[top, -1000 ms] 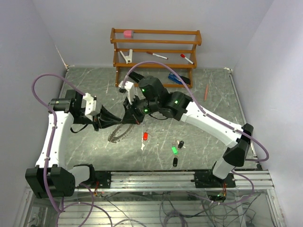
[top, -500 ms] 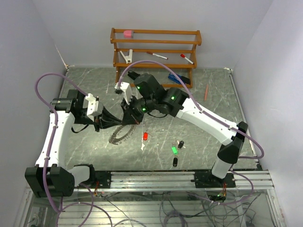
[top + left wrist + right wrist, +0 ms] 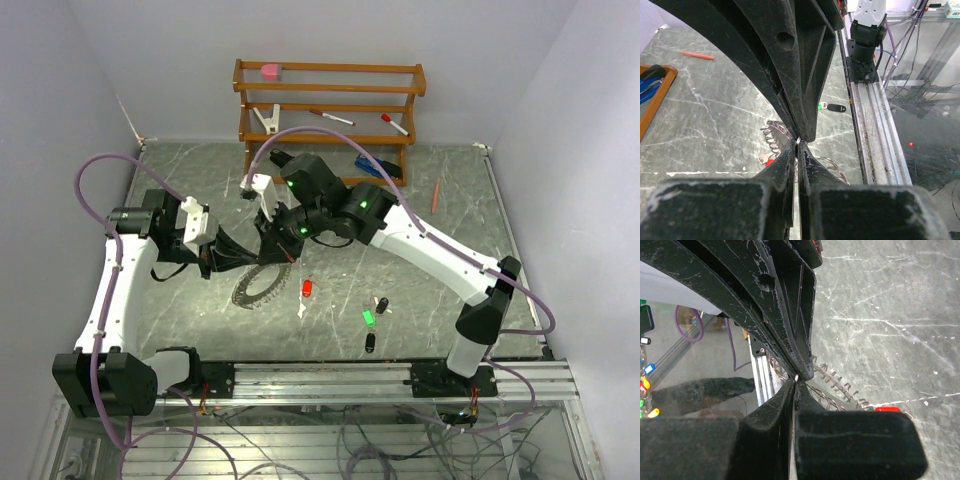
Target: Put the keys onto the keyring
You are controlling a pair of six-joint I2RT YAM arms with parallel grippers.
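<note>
Pinching at mid-desk: left gripper (image 3: 798, 148) and right gripper (image 3: 794, 384) meet tip to tip above the grey marbled desk (image 3: 455, 205). Each has its fingers pressed together on a glint of thin wire.

- Wire belongs to the large silvery-grey jagged-rimmed keyring (image 3: 840, 385). Its far-right end is caught at the fingertips; the rest slopes down toward the desk's near-left corner, so the long axis runs near-left to far-right. Cannot tell whether the low end touches the desk.
- None of the four small keys is on the ring.
- Red-headed key (image 3: 307, 288) lies just right of the ring, long axis roughly near-to-far.
- Green-headed key (image 3: 368, 317) lies farther right, toward the near edge, also near-to-far.
- Far black-headed key (image 3: 381, 304) lies just beside the green one, slightly tilted.
- Near black-headed key (image 3: 370, 343) is closest to the near edge, lengthwise near-to-far.
</note>
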